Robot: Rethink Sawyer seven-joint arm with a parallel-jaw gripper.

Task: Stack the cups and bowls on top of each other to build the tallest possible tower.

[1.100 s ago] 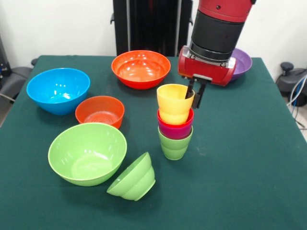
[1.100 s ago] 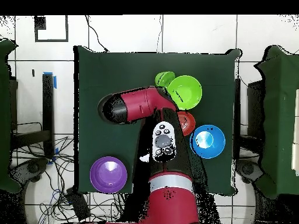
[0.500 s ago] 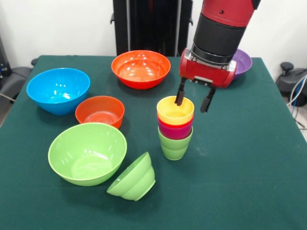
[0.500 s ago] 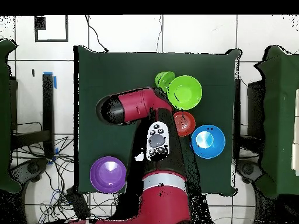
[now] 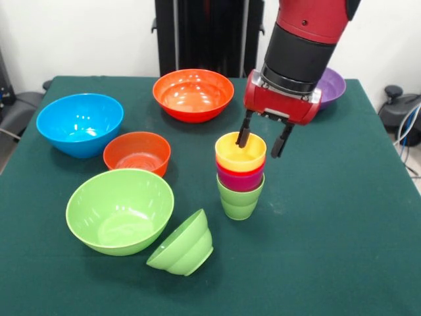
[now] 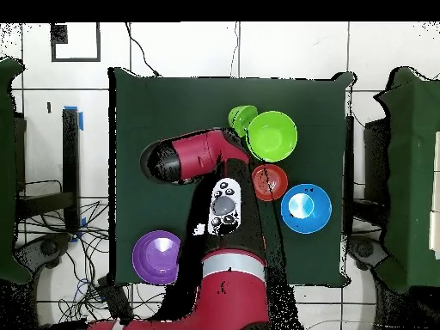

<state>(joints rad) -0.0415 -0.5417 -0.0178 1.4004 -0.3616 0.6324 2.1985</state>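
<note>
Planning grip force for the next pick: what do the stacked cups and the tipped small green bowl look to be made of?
The stacked cups look like glossy moulded plastic: solid yellow, red-purple and green colours, thin even rims, soft highlights. The small green bowl, lying on its side, shows the same sheen, with ribbed bands round its wall; probably plastic too. Both appear smooth, so possibly slippery. The gripper is open above the yellow cup.

On the dark green table (image 6: 155, 103), a large light-green plastic bowl (image 6: 272, 136) is seen beside a small light-green bowl (image 6: 240, 116). A small orange-red bowl (image 6: 271, 181), large blue bowl (image 6: 306, 208) and purple bowl (image 6: 157, 256) are visible. The red-and-black arm (image 6: 193, 156) is extended over the middle.
</note>
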